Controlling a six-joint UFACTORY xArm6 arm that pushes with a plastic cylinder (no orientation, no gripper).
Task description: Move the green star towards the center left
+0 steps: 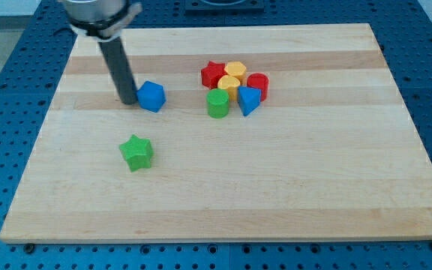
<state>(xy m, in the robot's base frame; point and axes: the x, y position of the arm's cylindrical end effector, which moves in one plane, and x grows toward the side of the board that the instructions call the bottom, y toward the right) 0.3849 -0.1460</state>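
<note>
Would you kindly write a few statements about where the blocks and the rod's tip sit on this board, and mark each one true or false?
1. My tip sits just to the view's left of the blue block. True.
2. The green star touches the blue block. False: it lies apart, towards the view's bottom.
3. The green cylinder sits in the cluster beside a blue block. True.
4. The red star lies alone at the view's bottom right. False: it is in the cluster.

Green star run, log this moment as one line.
my tip: left of, against blue block | green star: below tip, untouched | cluster: upper middle
</note>
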